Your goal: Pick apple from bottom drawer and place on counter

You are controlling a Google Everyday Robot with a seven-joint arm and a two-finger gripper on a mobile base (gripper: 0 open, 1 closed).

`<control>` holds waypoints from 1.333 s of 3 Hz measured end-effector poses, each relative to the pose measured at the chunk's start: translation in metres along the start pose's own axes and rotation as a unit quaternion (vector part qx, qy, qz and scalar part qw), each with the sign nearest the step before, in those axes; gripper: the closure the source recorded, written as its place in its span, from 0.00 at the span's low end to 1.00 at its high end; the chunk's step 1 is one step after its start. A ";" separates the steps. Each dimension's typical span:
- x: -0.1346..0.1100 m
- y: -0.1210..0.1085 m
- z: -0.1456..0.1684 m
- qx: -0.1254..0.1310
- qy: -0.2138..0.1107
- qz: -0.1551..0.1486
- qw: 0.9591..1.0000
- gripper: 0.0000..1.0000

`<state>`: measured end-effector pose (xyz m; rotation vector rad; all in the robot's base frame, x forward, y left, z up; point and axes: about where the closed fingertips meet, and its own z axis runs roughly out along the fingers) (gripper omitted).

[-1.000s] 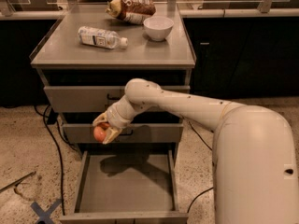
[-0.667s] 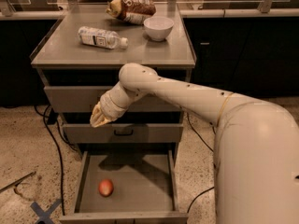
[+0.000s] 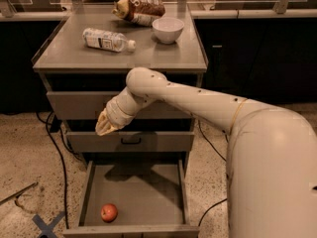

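1. A second ago the gripper (image 3: pixel 103 126) carried the apple (image 3: pixel 109 212); now the apple lies on the floor of the open bottom drawer (image 3: pixel 143 192), in its front left corner, just beside the front wall
2. The gripper has risen a little and hangs well above the apple, in front of the gap between the top drawer front (image 3: pixel 74 105) and the middle drawer front (image 3: pixel 148 142), pointing down and to the left; whether it is released or clenched cannot be told
3. The arm (image 3: pixel 198 100) reaches in from the right, its bent joint just under the front edge of the counter (image 3: pixel 163 58) and across the top drawer front
4. On the counter a plastic bottle (image 3: pixel 106 39) lies on its side at the left, a white bowl (image 3: pixel 168 29) stands behind it to the right, and a snack bag (image 3: pixel 138 10) lies at the back edge
5. A black cable (image 3: pixel 57 148) trails on the floor left of the cabinet
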<state>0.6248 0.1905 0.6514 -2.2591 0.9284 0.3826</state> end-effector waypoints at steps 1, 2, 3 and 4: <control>0.000 0.000 0.000 0.000 0.000 0.000 1.000 0.58; 0.000 0.000 0.000 0.000 0.000 0.000 1.000 0.27; 0.000 0.000 0.000 0.000 0.000 0.000 1.000 0.00; 0.000 0.000 0.001 0.000 0.000 0.000 1.000 0.00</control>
